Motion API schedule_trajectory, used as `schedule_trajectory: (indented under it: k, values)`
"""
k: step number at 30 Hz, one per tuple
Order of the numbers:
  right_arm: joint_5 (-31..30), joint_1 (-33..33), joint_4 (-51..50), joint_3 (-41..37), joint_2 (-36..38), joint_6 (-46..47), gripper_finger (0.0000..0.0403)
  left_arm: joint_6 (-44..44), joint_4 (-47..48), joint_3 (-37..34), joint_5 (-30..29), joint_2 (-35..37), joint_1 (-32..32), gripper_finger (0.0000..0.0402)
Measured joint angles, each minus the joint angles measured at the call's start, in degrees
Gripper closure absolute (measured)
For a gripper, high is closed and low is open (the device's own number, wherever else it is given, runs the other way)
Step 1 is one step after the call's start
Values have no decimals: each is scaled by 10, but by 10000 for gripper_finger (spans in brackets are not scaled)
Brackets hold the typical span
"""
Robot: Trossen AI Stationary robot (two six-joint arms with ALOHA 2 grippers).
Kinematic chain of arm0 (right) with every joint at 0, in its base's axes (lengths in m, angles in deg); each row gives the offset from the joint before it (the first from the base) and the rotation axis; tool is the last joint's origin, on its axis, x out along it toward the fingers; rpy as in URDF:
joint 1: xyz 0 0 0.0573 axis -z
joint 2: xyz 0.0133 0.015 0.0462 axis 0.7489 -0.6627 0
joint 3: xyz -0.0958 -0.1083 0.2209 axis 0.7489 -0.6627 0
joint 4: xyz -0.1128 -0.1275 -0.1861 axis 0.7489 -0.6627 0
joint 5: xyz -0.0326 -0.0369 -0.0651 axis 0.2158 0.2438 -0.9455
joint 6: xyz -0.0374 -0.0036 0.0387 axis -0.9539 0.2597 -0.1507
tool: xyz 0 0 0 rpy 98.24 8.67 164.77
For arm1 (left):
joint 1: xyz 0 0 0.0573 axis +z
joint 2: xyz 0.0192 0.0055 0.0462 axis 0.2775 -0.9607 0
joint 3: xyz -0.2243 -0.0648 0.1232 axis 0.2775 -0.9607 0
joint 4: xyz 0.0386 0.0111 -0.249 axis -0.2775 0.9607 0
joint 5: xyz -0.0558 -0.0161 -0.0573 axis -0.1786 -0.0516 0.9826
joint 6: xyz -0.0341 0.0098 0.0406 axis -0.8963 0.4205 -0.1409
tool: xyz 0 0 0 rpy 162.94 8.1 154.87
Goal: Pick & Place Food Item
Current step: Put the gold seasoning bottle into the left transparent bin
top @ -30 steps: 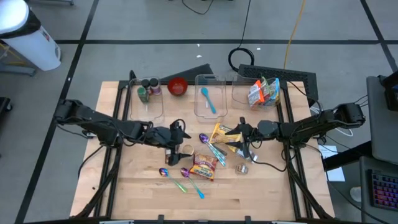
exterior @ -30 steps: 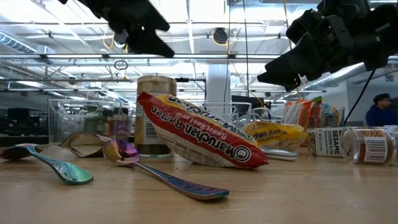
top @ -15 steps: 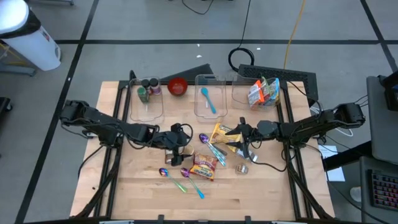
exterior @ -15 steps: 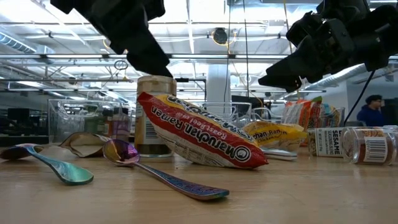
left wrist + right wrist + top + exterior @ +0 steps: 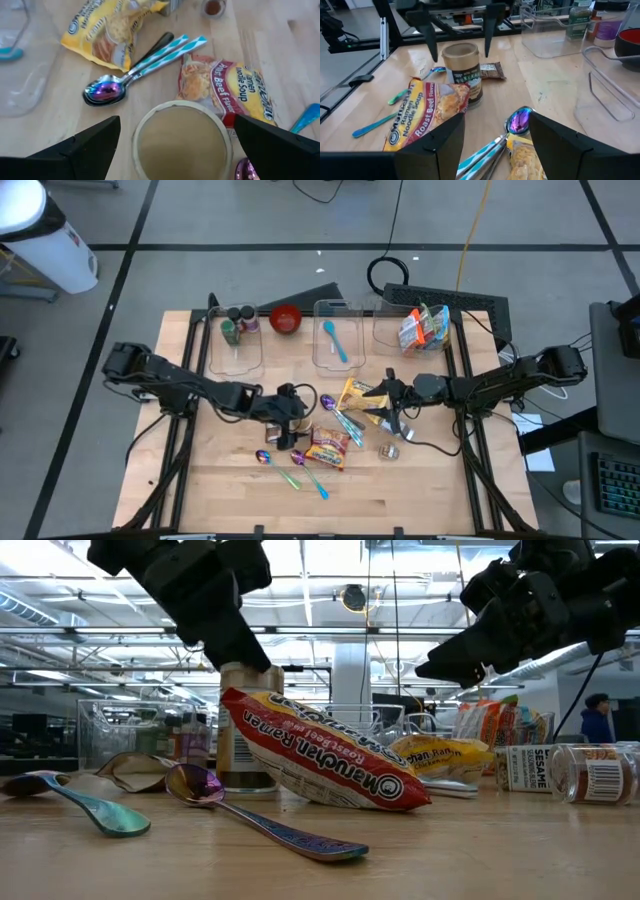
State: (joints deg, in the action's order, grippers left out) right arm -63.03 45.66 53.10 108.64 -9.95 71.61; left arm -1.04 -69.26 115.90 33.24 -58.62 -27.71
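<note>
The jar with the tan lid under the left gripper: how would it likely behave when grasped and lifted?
The jar looks rigid, so the open left gripper straddling its lid should not crush it. Standing upright and fairly tall, it might tip if nudged off-centre. On its side it would probably roll.

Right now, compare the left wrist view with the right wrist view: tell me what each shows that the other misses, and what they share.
Only the left wrist view: the tan jar lid seen from straight above, between the left claw's spread fingers.

Only the right wrist view: the jar's label side, the left claw hanging open over it, a small brown packet and clear bins.

Both: the jar, the roast beef ramen packet and the shiny purple spoon.
</note>
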Motion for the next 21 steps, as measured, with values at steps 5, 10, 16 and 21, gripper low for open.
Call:
schedule_trajectory:
  k: [5,10,16,21]
  values:
    - [-25,0,-5,0,0,0,190,-2,4,0,1,-14,0,2]
    - [-26,0,-5,0,0,0,190,2,6,0,-1,-13,2,2]
    - [-24,0,-5,0,0,0,190,-29,5,0,-3,-13,13,2]
    - [-24,0,-5,0,0,0,190,-48,4,0,-4,-13,14,2]
